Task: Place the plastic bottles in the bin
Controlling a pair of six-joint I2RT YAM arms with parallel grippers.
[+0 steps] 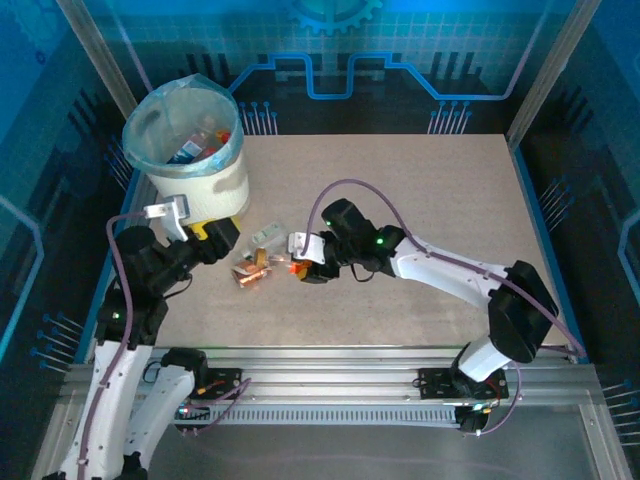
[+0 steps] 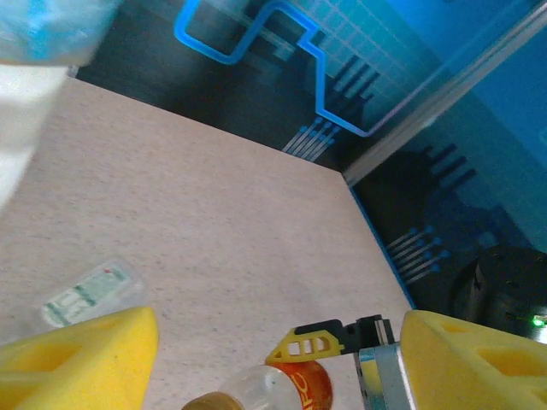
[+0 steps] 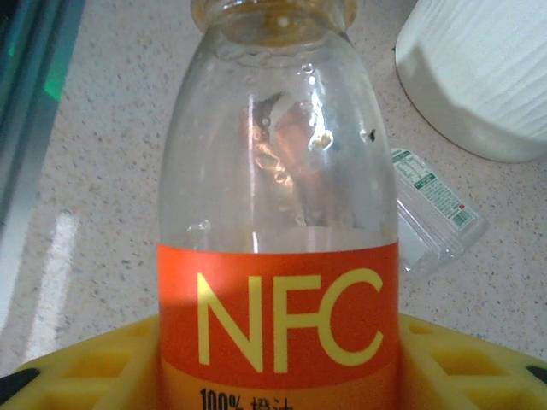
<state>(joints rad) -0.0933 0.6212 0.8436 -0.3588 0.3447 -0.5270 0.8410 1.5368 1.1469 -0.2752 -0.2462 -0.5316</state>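
Orange-labelled bottle point(image 3: 278, 256) sits closest, neck up-frame, my right gripper point(image 1: 301, 264) clamped across its label. Upper left of the top view stands the bin point(image 1: 200, 185), nearer my left gripper point(image 1: 212, 232), whose jaws hang apart, empty.

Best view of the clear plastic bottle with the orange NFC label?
Right wrist: the clear plastic bottle with the orange NFC label is close up, label readable. Top external: a tiny orange spot; left wrist: neck and label at bottom edge.
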